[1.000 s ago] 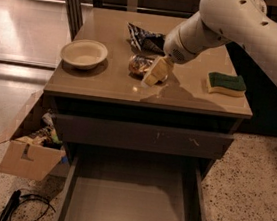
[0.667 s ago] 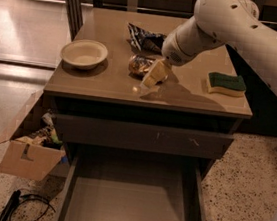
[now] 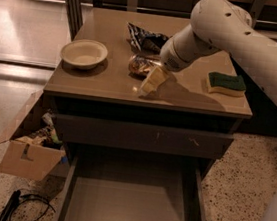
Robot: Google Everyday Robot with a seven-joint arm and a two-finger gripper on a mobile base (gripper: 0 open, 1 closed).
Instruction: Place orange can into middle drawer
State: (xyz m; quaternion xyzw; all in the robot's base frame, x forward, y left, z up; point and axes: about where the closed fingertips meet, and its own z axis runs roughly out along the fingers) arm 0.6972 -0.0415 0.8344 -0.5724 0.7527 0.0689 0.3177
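The orange can (image 3: 139,65) lies on its side on the countertop (image 3: 107,81), just in front of the dark foil snack bag (image 3: 145,38). My gripper (image 3: 150,82) hangs from the white arm (image 3: 213,31), low over the countertop. It sits just to the right of and in front of the can, its tip close to the counter surface; nothing shows in its grasp. The middle drawer (image 3: 129,209) is pulled open below, with a bare flat floor and thin side walls.
A cream bowl (image 3: 83,54) sits at the counter's left. A green and yellow sponge (image 3: 226,83) lies at the right. A closed drawer front with white scuffs (image 3: 140,135) is above the open drawer. A cardboard box (image 3: 28,149) and cables (image 3: 14,203) are on the floor at left.
My gripper has moved slightly down and toward the counter's front edge, staying beside the can. The can and other objects have not moved.
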